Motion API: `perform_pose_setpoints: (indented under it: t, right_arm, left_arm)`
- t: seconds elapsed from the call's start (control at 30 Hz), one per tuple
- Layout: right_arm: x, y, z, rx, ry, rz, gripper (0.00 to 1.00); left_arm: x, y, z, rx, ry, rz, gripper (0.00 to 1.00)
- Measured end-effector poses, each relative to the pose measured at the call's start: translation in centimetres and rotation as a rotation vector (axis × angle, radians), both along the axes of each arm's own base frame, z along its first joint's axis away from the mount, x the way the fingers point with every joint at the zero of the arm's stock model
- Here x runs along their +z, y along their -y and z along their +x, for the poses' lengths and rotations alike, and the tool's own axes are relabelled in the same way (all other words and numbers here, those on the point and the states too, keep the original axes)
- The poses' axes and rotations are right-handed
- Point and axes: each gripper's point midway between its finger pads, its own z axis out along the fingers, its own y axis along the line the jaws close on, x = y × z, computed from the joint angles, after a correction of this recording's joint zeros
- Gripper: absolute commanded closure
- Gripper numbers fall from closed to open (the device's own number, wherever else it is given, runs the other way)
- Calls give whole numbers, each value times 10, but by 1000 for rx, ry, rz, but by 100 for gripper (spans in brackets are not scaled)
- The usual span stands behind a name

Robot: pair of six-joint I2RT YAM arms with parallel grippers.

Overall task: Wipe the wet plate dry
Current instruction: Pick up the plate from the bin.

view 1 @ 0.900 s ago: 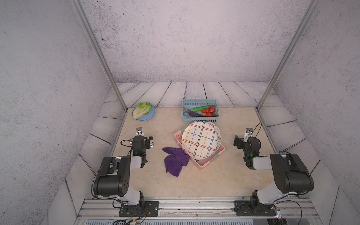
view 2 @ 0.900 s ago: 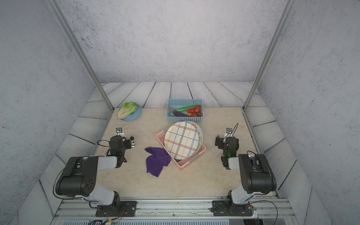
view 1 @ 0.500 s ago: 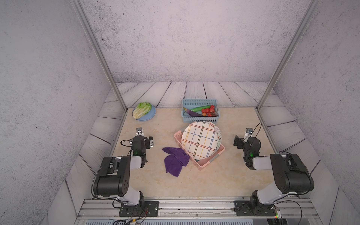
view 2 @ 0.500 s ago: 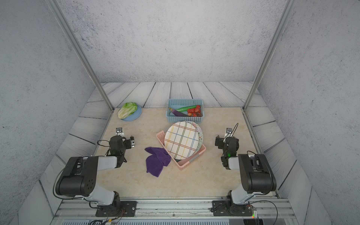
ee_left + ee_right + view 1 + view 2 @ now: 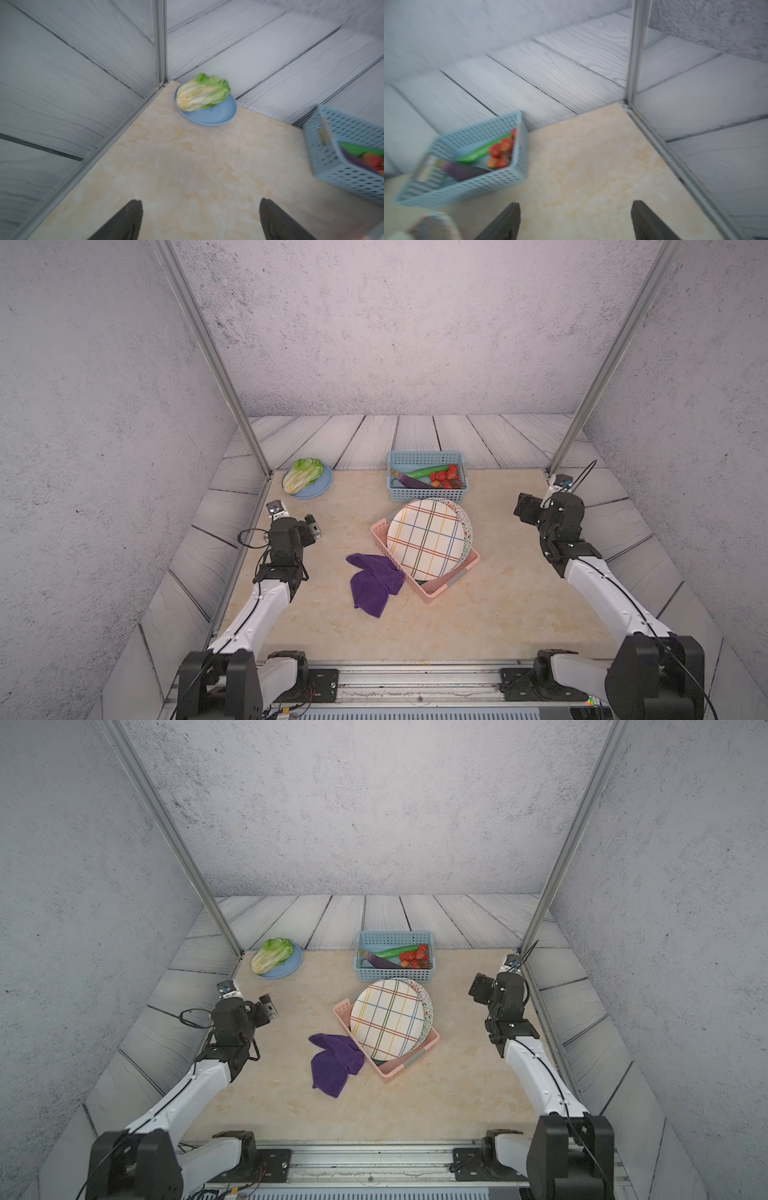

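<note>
The left arm (image 5: 266, 605) reaches forward from its base along the table edge well to the left of the pink plastic slotted tray (image 5: 453, 578), its forearm sloping up to a bent wrist. The right arm (image 5: 598, 593) mirrors it well to the right of that tray, with its wrist raised and turned inward. In the left wrist view the left gripper (image 5: 199, 209) has its two dark fingers (image 5: 128, 218) standing wide apart over the bare beige marble-look tabletop (image 5: 415, 626), gripping nothing and touching nothing. In the right wrist view, which is blurred, the right gripper (image 5: 575, 212) is likewise spread, with only tabletop between its fingers (image 5: 643, 220). The round white plate with coloured plaid lines (image 5: 424, 539) stands tilted on edge in the pink tray, leaning back against a speckled plate (image 5: 465, 526) behind it. A crumpled purple cloth (image 5: 374, 580) lies on the table touching the tray's left side, apart from both grippers. Beyond the tray sits a light blue perforated basket (image 5: 424, 458) of vegetables. Far to the tray's left rear, a head of lettuce (image 5: 303, 475) rests on a round blue plate (image 5: 322, 485).
</note>
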Motion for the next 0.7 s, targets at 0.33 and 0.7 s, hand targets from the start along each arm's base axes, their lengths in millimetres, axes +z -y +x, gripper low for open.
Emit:
perform_pose_setpoints:
  t: [0.33,0.7]
  right_arm:
    - [-58,-138,-35,473,-422,246,49]
    - [-105,-185,-38,596,-621,213,34]
  left_arm:
    - [-54,136,-55,-394,-343,-331,70]
    - [-122,179,-70,-502,-623,-345,79]
